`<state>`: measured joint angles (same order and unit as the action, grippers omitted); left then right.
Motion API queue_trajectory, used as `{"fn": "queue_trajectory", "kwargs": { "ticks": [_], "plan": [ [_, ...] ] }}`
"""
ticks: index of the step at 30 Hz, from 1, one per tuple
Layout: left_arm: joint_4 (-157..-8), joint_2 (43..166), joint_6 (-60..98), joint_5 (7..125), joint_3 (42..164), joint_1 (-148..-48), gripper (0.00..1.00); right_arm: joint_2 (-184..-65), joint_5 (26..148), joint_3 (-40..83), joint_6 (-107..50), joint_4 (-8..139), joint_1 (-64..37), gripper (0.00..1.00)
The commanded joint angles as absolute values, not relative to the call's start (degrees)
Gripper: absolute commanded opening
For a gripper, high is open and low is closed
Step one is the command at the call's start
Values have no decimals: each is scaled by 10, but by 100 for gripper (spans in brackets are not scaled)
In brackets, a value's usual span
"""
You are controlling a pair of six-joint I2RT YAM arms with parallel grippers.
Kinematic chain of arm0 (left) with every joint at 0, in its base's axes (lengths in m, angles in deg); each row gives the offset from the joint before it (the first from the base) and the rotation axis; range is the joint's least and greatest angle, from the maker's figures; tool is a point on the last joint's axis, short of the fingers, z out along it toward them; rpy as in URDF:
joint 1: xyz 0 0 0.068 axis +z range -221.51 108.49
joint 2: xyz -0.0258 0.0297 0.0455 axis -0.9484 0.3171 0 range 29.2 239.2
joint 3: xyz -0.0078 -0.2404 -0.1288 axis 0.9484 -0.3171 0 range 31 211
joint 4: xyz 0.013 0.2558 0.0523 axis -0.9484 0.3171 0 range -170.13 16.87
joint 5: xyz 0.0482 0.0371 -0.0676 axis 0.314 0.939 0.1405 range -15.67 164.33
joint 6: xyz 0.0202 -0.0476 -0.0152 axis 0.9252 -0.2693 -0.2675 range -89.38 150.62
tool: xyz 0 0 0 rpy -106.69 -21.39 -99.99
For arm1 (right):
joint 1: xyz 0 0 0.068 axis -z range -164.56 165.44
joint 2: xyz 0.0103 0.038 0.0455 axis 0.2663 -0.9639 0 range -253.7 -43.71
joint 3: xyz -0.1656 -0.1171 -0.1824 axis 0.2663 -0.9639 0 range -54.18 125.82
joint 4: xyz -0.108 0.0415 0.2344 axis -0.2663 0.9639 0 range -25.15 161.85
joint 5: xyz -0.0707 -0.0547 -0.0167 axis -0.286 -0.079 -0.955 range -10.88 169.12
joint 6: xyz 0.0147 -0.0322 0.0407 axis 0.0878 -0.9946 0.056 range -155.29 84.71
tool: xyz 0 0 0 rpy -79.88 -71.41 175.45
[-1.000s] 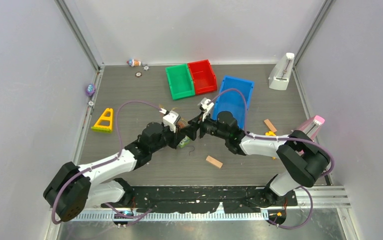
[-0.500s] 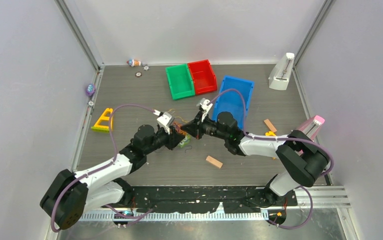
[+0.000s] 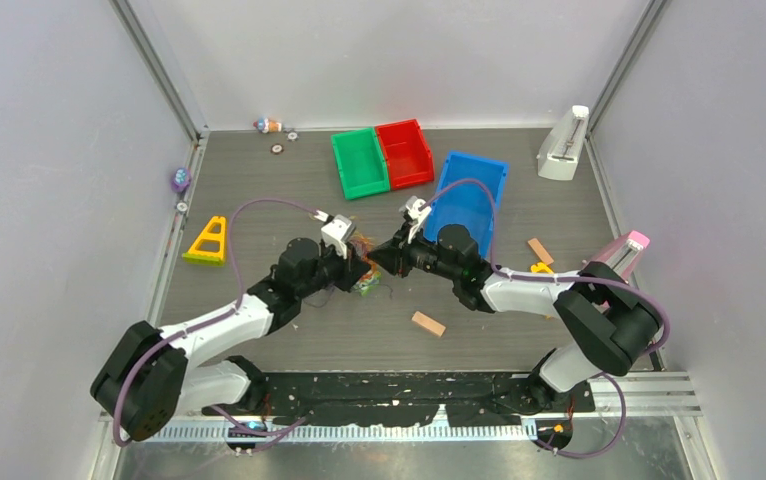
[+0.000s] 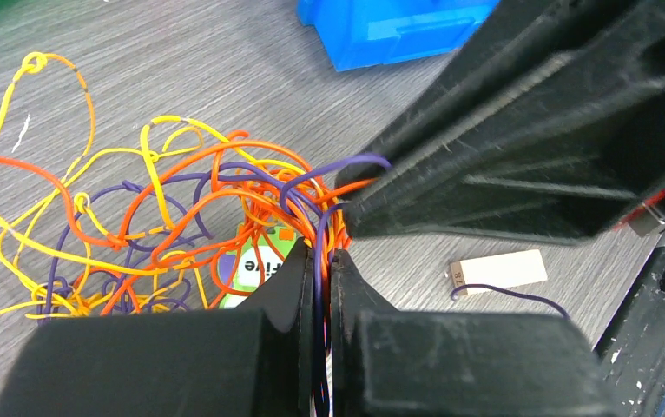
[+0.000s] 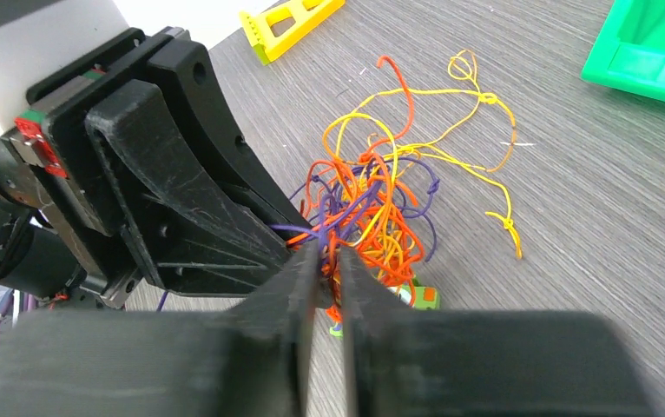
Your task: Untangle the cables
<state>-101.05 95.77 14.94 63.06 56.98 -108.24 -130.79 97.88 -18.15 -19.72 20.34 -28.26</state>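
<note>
1. Top view: the left gripper and right gripper meet mid-frame over the cables.
2. Left wrist: its fingers pinch orange and purple strands at lower centre; the tangle spreads left.
3. Right wrist: its fingers are slightly open around strands at centre.

Grey wood-grain worktop here. Far side, a green bin and a red bin sit touching, with a blue bin just to their right. Yellow triangle frame out left, a wooden block nearer the front, and the cables sprawl tangled mid-worktop.
</note>
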Motion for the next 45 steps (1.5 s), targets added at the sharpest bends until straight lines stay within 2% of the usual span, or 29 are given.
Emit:
{"fn": "queue_trajectory", "kwargs": {
  "ticks": [1, 2, 4, 9, 15, 19, 24, 28, 30, 31, 32, 33, 34, 37, 41, 45],
  "plan": [
    [-1007, 955, 152, 646, 591, -1080, 0, -1289, 975, -180, -199, 177, -282, 38],
    [-1017, 948, 150, 644, 584, -1078, 0, -1287, 960, -181, -198, 179, -282, 62],
    [-1043, 928, 143, 635, 564, -1070, 0, -1288, 943, -181, -192, 186, -282, 76],
    [-1105, 894, 101, 588, 521, -1030, 0, -1293, 968, -190, -181, 165, -274, 79],
    [-1201, 921, 27, 463, 499, -969, 0, -1298, 1057, -200, -193, 124, -268, 93],
    [-1276, 946, -13, 385, 497, -959, 0, -1318, 1090, -185, -191, 128, -268, 94],
    [-1332, 953, -34, 342, 491, -958, 0, -1335, 1097, -165, -190, 142, -268, 93],
    [-1358, 947, -42, 330, 484, -959, 0, -1343, 1087, -155, -189, 158, -268, 87],
    [-1359, 942, -41, 331, 481, -958, 0, -1342, 1088, -154, -189, 160, -268, 68],
    [-1357, 941, -39, 332, 481, -959, 0, -1341, 1088, -155, -189, 159, -268, 48],
    [-1352, 940, -37, 335, 481, -959, 0, -1339, 1084, -156, -189, 159, -268, 38],
    [-1348, 938, -35, 341, 481, -959, 0, -1336, 1080, -158, -189, 159, -268, 23],
    [-1341, 936, -31, 350, 481, -958, 0, -1332, 1069, -159, -189, 161, -268, 15],
    [-1273, 903, -5, 427, 476, -954, 0, -1319, 1026, -164, -199, 187, -268, 11],
    [-1111, 816, 40, 635, 470, -953, 0, -1308, 873, -138, -210, 300, -268, 6],
    [-1049, 747, 45, 780, 446, -953, 0, -1297, 749, -137, -202, 345, -265, 6]
  ]
}}
